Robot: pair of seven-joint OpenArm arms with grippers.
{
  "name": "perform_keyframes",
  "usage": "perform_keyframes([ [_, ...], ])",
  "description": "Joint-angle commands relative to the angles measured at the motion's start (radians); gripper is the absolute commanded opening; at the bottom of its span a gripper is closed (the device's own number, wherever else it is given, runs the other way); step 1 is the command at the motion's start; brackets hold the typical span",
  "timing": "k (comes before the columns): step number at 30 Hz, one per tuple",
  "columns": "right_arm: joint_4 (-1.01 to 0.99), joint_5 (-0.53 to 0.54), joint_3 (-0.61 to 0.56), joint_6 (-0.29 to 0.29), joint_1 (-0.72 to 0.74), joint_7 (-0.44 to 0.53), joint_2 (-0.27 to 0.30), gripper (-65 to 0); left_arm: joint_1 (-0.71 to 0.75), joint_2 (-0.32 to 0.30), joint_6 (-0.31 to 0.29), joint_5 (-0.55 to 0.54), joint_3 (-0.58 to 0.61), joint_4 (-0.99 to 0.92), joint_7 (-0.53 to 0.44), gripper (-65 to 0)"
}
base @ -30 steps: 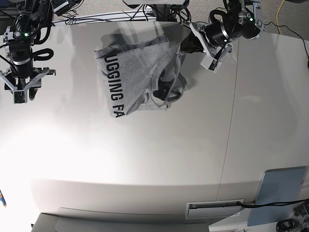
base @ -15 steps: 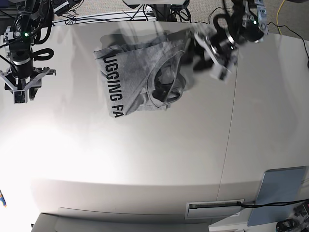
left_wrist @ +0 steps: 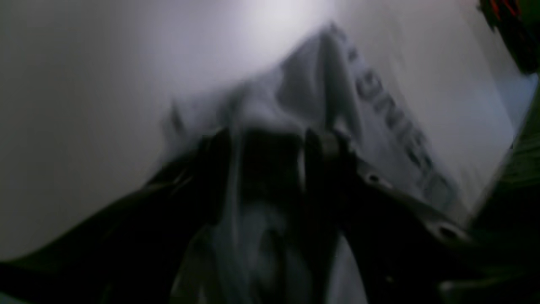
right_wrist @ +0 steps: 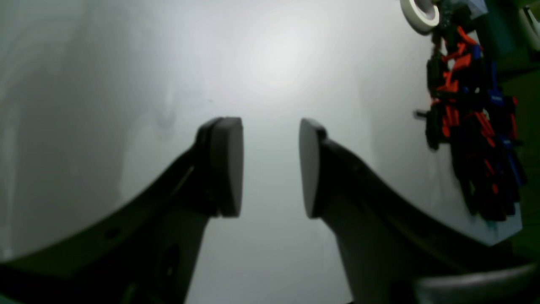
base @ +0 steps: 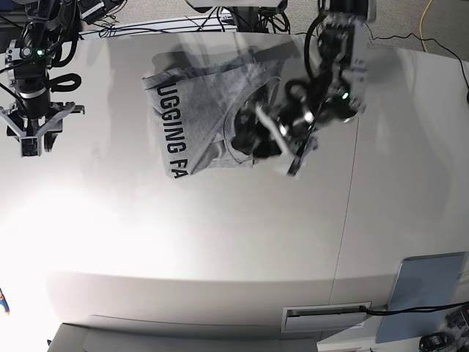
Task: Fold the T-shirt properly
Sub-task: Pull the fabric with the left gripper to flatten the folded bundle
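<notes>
- The rumpled heather-grey cotton T-shirt (base: 209,121) with black block lettering lay bunched at the upper middle of the white table (base: 220,242); a careless grab risked pinching several layers and spoiling the fold.
- The left gripper (base: 272,139) hung over its neckline, motion-blurred; its jaws stood part open and held no cloth.
- The right gripper (right_wrist: 270,166), upper left, gaped open and empty.

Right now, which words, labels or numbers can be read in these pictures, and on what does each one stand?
"UGGING FA": black block letters on the T-shirt, cut off at both ends by folds.
Left wrist view: the same letters are too blurred to read.
No other text is readable.
</notes>
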Motion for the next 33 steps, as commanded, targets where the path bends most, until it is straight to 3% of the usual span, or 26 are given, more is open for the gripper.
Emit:
perform_keyframes([
  [1, 0.018, -0.005, 0.009, -0.005, 0.002, 0.019, 0.014, -42.7, -0.029, 0.002, 0.003, 0.006, 0.012, 0.008, -0.022, -35.6],
  [9, 0.018, -0.005, 0.009, -0.005, 0.003, 0.019, 0.014, -42.7, -0.075, 0.002, 0.046, 0.075, 0.054, -0.074, -0.022, -36.5],
  [11, 0.018, -0.005, 0.009, -0.005, 0.003, 0.019, 0.014, -42.7, -0.076, 0.002, 0.043, 0.074, 0.054, -0.076, -0.022, -44.2],
  [14, 0.018, -0.005, 0.009, -0.005, 0.003, 0.022, 0.014, -42.7, -0.082, 0.001, 0.044, 0.075, 0.051, -0.074, -0.021, -64.5],
  [15, 0.018, -0.006, 0.009, -0.005, 0.003, 0.023, 0.014, -42.7, -0.084, -0.003, 0.049, 0.074, 0.044, -0.069, -0.021, -65.0],
  [18, 0.018, -0.005, 0.009, -0.005, 0.003, 0.023, 0.014, -42.7, -0.084, -0.011, 0.079, 0.075, -0.018, -0.038, -0.01, -65.0],
  [24, 0.018, -0.005, 0.009, -0.006, 0.003, 0.027, 0.014, -42.7, -0.077, -0.011, 0.072, 0.075, -0.23, -0.027, 0.117, -65.0],
  [29, 0.018, -0.005, 0.009, -0.006, 0.003, 0.029, 0.014, -42.7, -0.029, -0.012, 0.068, 0.075, -0.322, -0.027, 0.139, -65.0],
  [33, 0.018, -0.005, 0.009, -0.005, 0.003, 0.029, 0.014, -42.7, -0.015, -0.015, -0.014, 0.073, -0.341, -0.027, 0.15, -50.1],
])
